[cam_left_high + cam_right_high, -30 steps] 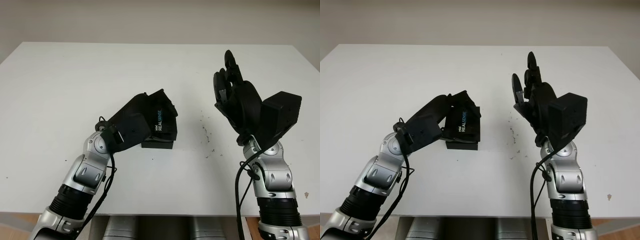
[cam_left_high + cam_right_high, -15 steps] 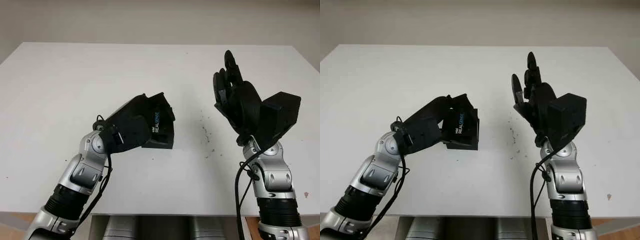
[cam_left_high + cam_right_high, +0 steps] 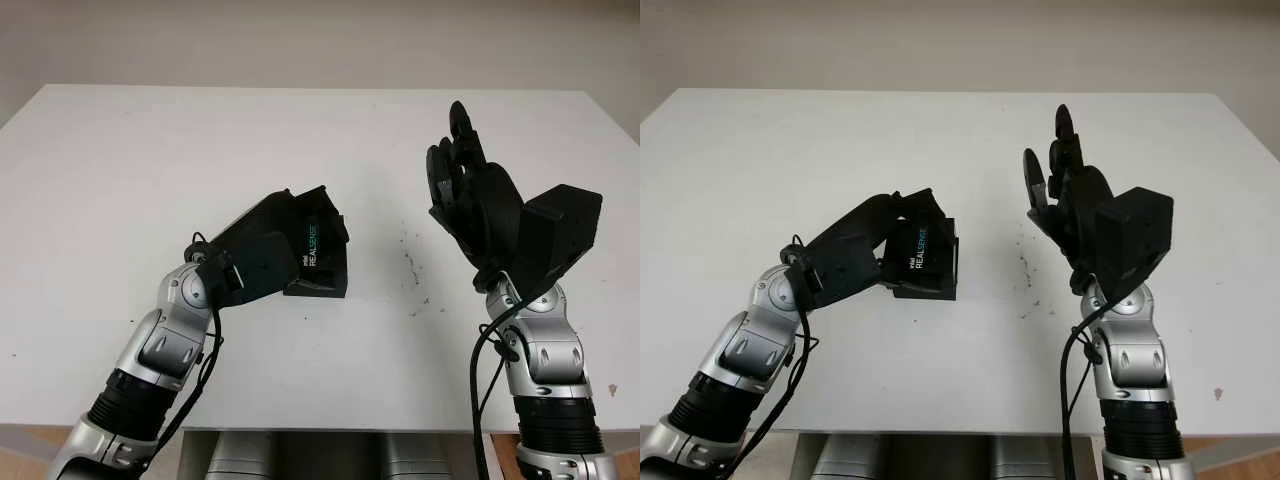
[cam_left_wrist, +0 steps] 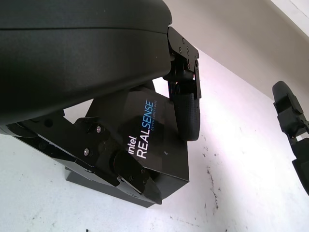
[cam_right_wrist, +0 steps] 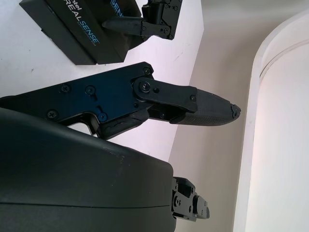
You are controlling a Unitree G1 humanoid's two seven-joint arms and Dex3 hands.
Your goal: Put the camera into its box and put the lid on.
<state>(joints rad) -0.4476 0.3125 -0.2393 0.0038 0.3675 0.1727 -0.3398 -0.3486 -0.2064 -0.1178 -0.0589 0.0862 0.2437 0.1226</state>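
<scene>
Box lid (image 3: 318,245), black with "Intel RealSense" printed on it, sits tilted on the black box (image 3: 318,288) near the middle of the white table (image 3: 150,150). Left hand (image 3: 262,255) grasps the lid, one finger (image 4: 186,108) across its top and others at its near edge. Right hand (image 3: 470,195) is open, raised, well apart to the side, holding nothing.

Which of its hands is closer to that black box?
Left. The left hand is on the black box, fingers around it. The right hand is open, raised off to the box's right.
</scene>
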